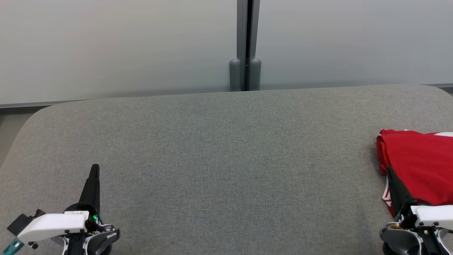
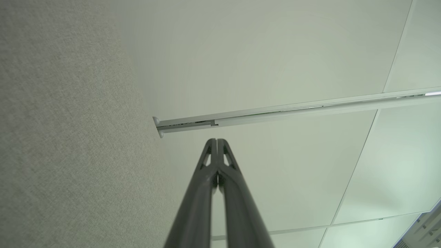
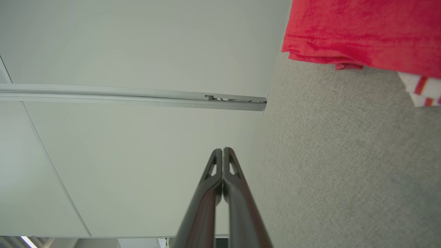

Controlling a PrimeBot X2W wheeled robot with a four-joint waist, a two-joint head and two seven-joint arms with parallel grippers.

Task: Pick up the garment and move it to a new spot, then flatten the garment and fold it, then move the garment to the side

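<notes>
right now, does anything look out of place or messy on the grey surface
Nothing stands out. The garment lies in a layered pile at the right side of the surface, partly cut off by the head view's edge. The left pincer and right pincer are shut and hold nothing.

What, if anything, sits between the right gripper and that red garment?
Nothing visible does. The right gripper, shut and empty, is close by the red garment at the right edge of the grey padded surface; the right wrist view shows bare grey fabric between them.
</notes>
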